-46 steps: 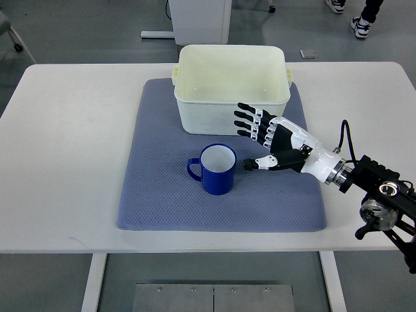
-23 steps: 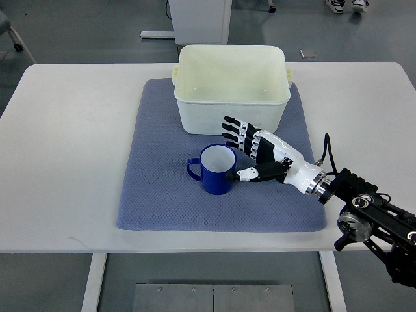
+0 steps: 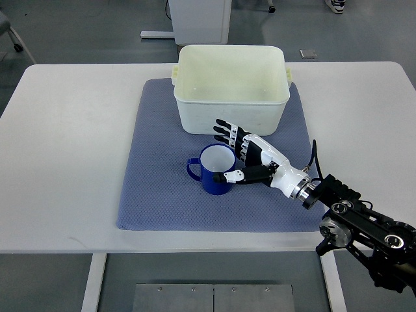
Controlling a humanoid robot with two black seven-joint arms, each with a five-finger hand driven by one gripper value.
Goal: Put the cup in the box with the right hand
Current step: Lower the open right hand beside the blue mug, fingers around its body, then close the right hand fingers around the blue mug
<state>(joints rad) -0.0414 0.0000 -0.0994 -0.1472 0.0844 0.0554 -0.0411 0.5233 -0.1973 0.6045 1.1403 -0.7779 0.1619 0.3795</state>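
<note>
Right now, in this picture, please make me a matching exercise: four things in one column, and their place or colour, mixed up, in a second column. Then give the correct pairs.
Things:
1. cup
2. box
3. mat
4. right hand

Descriptions:
A. cream, empty, at the mat's far edge
B. grey-blue, spread flat on the white table
C. dark blue, upright, handle pointing to the picture's left
D. fingers spread, thumb at the cup's right side

Pairs: 1-C, 2-A, 3-B, 4-D

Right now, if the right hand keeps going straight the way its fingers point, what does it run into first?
The blue cup. The right hand points toward the picture's left, open, thumb at the cup's near side and fingers by its far rim. Whether it already touches is unclear.
</note>
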